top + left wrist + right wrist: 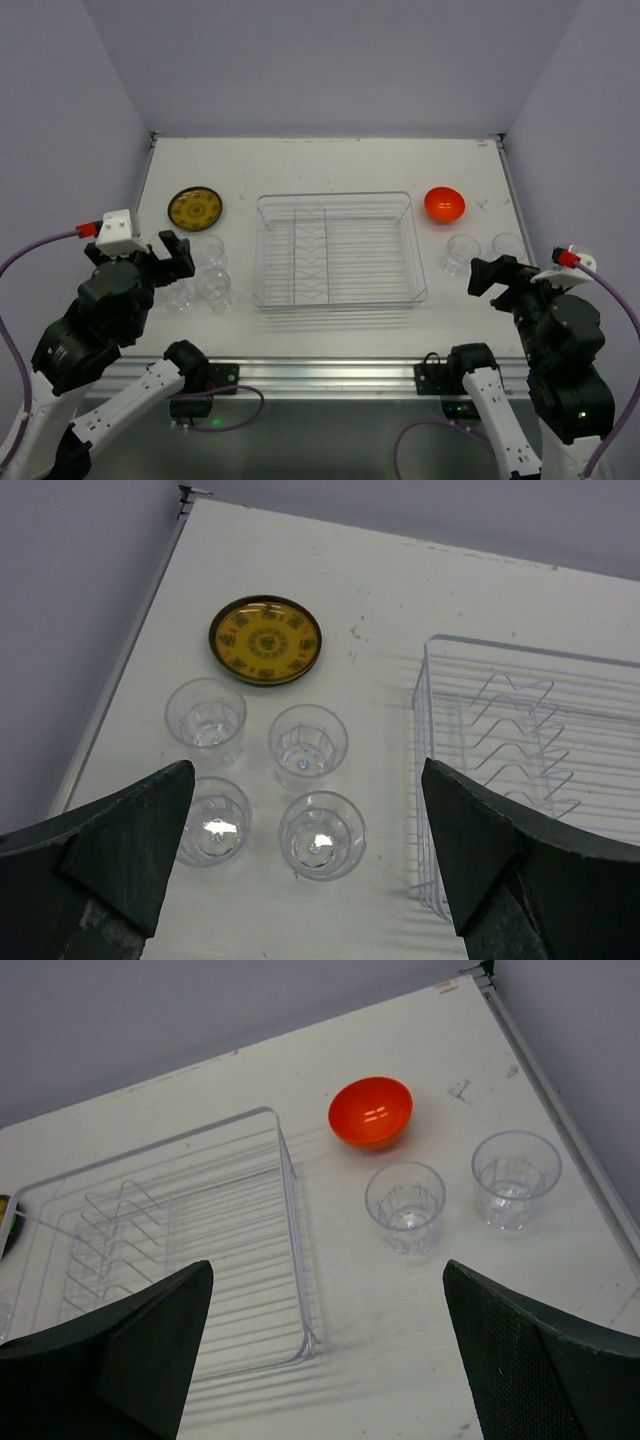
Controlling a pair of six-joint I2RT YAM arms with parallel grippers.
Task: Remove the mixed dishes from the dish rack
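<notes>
Dish rack (340,250) stands empty, central on the tabletop (340,165).
Yellow plate (195,208) and four cups (308,742) sit left, orange bowl (444,203) and two cups (405,1205) right, likely split by arm reach; left gripper (167,258) and right gripper (498,280) both wide, holding nothing.

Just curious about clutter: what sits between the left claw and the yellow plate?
Four clear glass cups, upright in two rows of two, stand between the left gripper and the yellow plate, seen best in the left wrist view.
</notes>
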